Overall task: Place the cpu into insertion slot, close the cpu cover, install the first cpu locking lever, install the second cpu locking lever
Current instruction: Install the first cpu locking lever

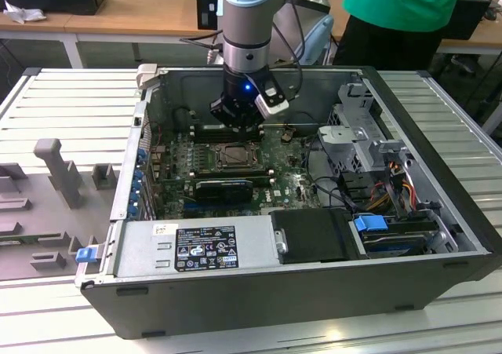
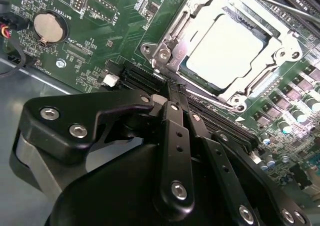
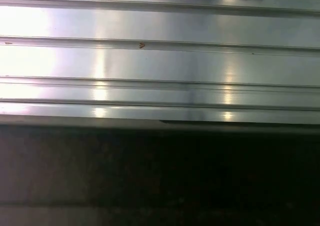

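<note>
Nearest the lens in the second wrist view: black end effector (image 2: 172, 98), fingers pressed together with nothing between them, tips hanging just short of the slot (image 2: 172, 43) rim. Beyond, on the green motherboard (image 2: 100, 15): cpu (image 2: 225, 50) seated flat in the slot, dull silver top showing through the cut-out of the cover (image 2: 272, 28), which lies closed over it. Thin lever rod (image 2: 280, 5) running along the far edge of the cover; whether latched, cannot tell. Round coin cell (image 2: 48, 25) well apart, near the board's edge.

In the exterior view: open computer case (image 1: 439, 134) lying on a ribbed metal table (image 1: 70, 103), arm (image 1: 249, 24) reaching straight down into it, end effector (image 1: 235, 118) poised just above and behind the slot (image 1: 234, 156). Grey moulded holders (image 1: 59, 169) on the table at the exterior view's left. Person in a green top (image 1: 400, 1) standing behind the table.

Pale ribbed metal above a dark band in the first wrist view.
</note>
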`<action>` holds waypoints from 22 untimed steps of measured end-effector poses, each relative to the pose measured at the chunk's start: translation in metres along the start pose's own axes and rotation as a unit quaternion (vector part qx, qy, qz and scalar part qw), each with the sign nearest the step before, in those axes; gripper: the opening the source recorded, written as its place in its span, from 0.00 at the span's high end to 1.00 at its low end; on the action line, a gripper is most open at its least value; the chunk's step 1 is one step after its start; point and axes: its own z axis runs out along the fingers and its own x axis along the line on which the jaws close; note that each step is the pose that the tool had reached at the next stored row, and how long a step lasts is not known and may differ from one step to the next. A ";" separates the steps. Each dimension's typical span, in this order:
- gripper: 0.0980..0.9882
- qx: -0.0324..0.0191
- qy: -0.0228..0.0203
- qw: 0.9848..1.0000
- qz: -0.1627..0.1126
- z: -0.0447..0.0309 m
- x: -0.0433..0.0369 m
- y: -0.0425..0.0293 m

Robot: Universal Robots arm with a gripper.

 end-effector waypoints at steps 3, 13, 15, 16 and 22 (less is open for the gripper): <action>0.99 0.001 0.000 1.000 0.000 0.0012 -0.0003 0.0000; 0.99 0.006 0.000 1.000 0.000 0.0039 -0.0004 0.0001; 0.99 0.008 0.000 1.000 0.000 0.0048 -0.0004 -0.0002; 0.99 0.008 0.000 1.000 0.000 0.0050 -0.0004 -0.0002; 0.99 0.006 0.000 1.000 0.000 -0.0120 -0.0011 0.0009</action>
